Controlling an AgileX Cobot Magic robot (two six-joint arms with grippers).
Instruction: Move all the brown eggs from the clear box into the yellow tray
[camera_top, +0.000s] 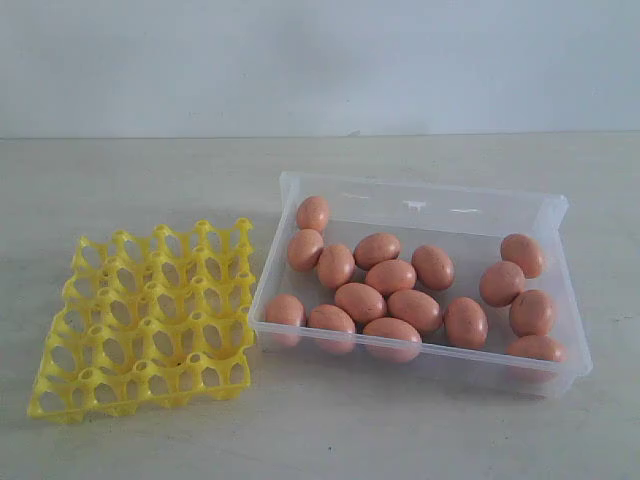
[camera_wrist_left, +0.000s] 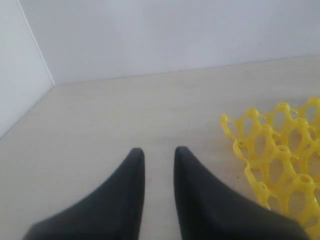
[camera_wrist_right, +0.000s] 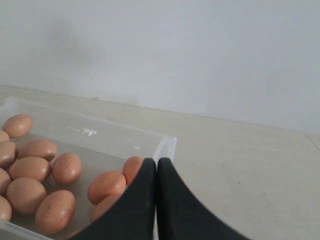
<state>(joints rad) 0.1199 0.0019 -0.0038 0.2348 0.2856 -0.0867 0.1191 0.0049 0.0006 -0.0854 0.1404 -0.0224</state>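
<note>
Right gripper (camera_wrist_right: 157, 167), jaws together, sits back from clear box (camera_wrist_right: 167, 142), brown eggs (camera_wrist_right: 106, 186) just ahead, so it's nearer; left gripper (camera_wrist_left: 159, 162), jaws slightly apart, beside yellow tray (camera_wrist_left: 282, 152).

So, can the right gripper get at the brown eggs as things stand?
Probably yes: the clear box is lidless, nothing covers the brown eggs; the right gripper is shut and must open first.

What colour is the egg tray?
The tray is bright yellow all over. The exterior view shows it best.
</note>
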